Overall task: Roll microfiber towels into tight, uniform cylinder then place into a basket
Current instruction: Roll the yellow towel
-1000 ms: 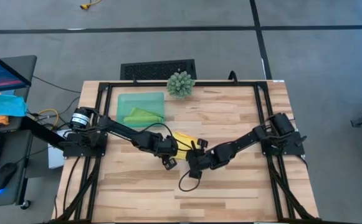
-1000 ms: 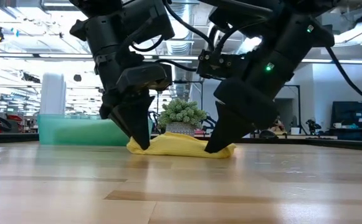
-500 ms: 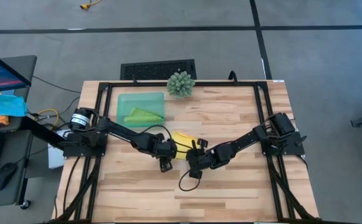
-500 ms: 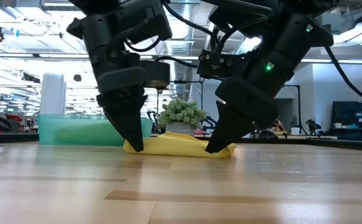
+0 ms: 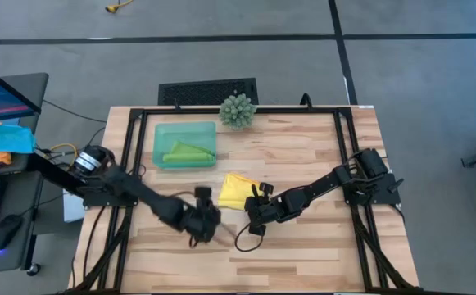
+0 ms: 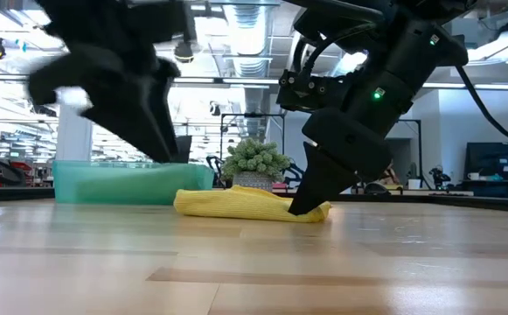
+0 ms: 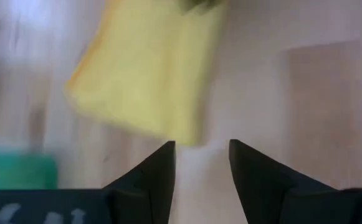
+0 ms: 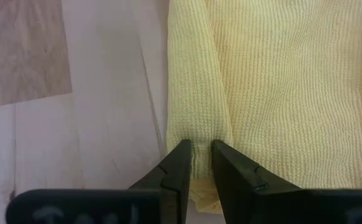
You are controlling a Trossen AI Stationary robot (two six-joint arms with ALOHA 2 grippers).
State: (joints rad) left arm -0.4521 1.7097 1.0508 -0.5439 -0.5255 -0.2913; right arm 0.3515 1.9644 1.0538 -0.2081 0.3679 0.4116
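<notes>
No text, label, brand, number or sign can be read in any view.

Spiky plant (image 5: 238, 111); monitor (image 5: 0, 88); mouse (image 5: 3, 233)

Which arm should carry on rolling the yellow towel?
Right. Its pincer pinches a fold of the yellow towel; the left pincer is open, off the cloth.
</notes>
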